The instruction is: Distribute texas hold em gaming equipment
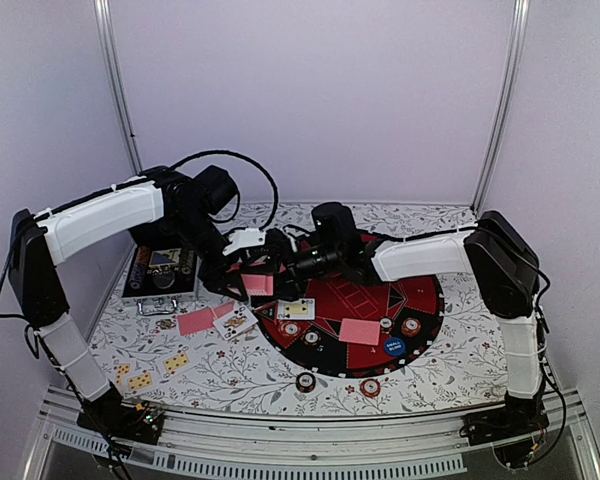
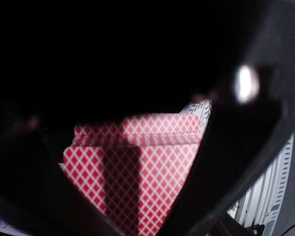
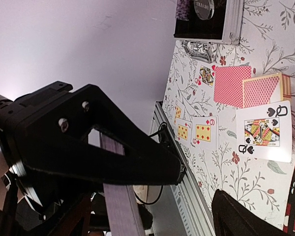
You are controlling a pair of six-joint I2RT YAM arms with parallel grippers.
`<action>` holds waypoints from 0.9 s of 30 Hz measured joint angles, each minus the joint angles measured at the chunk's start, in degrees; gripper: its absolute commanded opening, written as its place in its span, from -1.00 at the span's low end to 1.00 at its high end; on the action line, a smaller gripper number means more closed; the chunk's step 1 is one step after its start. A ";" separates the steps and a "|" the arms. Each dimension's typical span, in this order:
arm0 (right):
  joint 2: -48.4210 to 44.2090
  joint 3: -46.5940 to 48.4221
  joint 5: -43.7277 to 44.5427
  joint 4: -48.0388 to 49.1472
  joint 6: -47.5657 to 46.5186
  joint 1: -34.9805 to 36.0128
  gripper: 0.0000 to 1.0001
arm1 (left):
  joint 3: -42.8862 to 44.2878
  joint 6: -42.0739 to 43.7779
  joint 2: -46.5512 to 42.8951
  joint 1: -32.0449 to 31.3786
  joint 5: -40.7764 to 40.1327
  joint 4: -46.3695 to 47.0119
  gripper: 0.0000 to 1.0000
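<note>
Red-backed cards [image 2: 142, 162], likely light, slick and bendy, are clenched in the left pincer [image 1: 252, 280]; the released right pincer [image 3: 201, 189] close by should pinch one by its free edge.

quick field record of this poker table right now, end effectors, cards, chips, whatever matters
left end effector: shut on red-backed cards, near the mat's left edge
right end effector: open, empty, close beside the left one
mat: holds face-down card, blue disc, several chips
off mat, near edge: two more chips
left of mat: queen of spades face up, red-backed stack
silver case: rear left of table
</note>
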 measured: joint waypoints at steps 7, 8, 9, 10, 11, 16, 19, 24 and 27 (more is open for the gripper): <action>4.09 3.28 -0.17 1.79 2.23 0.79 0.71 | 0.07 -0.09 0.00 0.00 -0.04 0.09 -0.26; 4.39 3.30 -0.20 2.10 2.47 0.87 0.67 | 0.07 -0.09 0.00 0.00 -0.04 0.07 -0.26; 4.79 3.30 -0.22 2.49 2.95 0.96 0.61 | 0.07 -0.09 0.00 0.00 -0.04 0.09 -0.27; 5.16 3.30 -0.31 3.08 3.32 1.03 0.57 | 0.07 -0.09 0.00 0.00 -0.11 0.00 -0.26; 5.42 3.30 -0.46 3.82 3.74 1.05 0.53 | 0.07 -0.09 0.04 0.00 -0.26 -0.15 -0.27; 5.60 3.02 -0.81 5.95 4.96 1.03 0.44 | 0.07 -0.11 0.15 0.00 -0.26 -0.04 -0.27; 5.49 1.01 -0.70 8.70 5.60 0.61 0.38 | 0.07 -0.11 0.17 0.00 -0.28 -0.13 -0.27; 2.80 -4.09 -0.02 11.80 5.99 -0.28 0.30 | 0.07 -0.11 0.42 -0.04 -0.28 -0.11 -0.27; 1.79 -5.46 0.07 12.13 5.97 -0.68 0.24 | 0.07 -0.11 0.42 -0.04 -0.26 -0.04 -0.27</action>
